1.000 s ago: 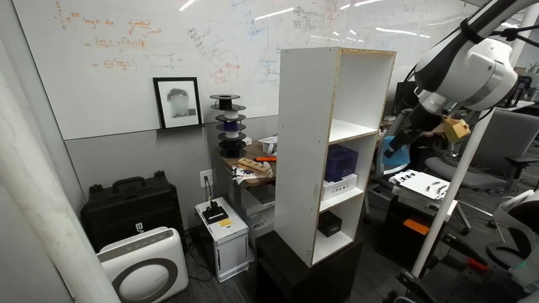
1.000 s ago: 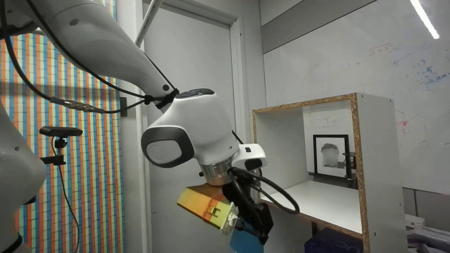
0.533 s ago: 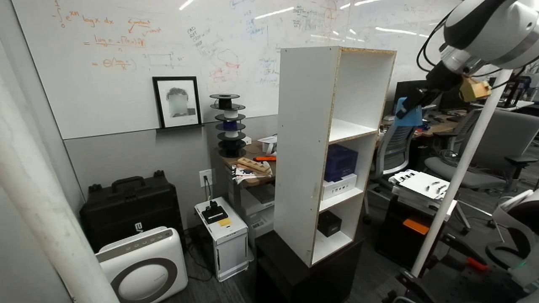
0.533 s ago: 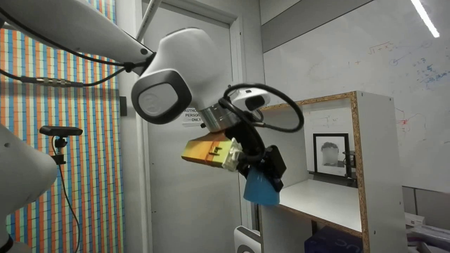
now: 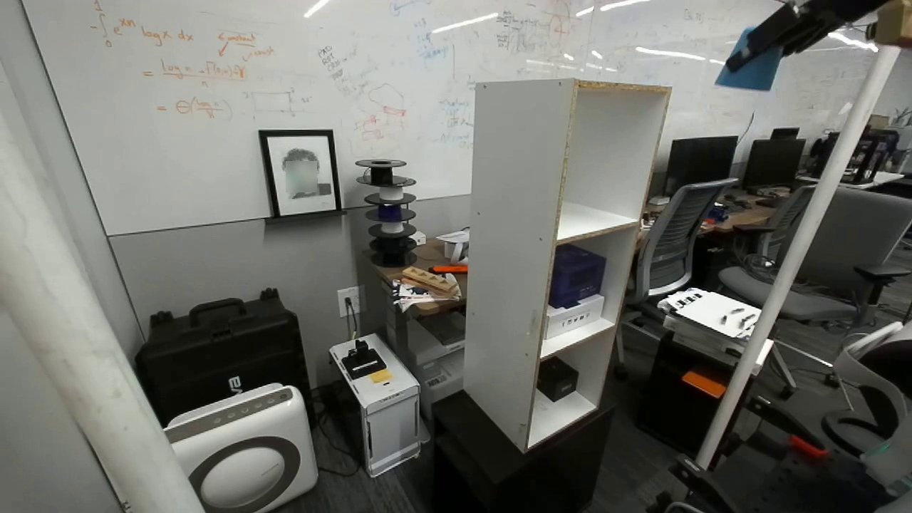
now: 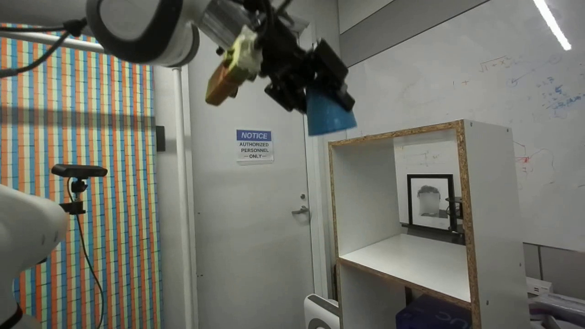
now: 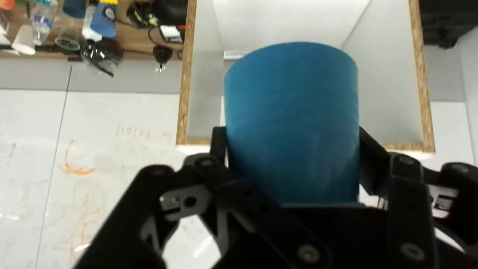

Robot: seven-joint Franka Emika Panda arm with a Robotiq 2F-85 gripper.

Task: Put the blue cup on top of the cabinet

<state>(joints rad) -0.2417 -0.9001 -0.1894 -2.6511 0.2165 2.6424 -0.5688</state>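
Presumably light and slick, a tapered, plastic-looking blue cup (image 7: 293, 121) is clasped by black fingers (image 7: 374, 164); its narrower half should be gripped gently.

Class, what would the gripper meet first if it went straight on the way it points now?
Beyond the held cup, probably the cabinet: the gripper seems to aim at its top compartment. Depth is unclear, so rim or inside could come first.

- Arm (image 6: 27, 237): white, rounded; dark ring (image 6: 157, 32) around grey cap (image 6: 125, 18)
- Cables (image 6: 74, 27): black, bunched
- Collar (image 6: 223, 23): silvery, cylindrical
- Block (image 6: 224, 82): orange-yellow, whitish at one end
- Gripper (image 7: 293, 149): black, jointed, silvery screws (image 7: 308, 253)
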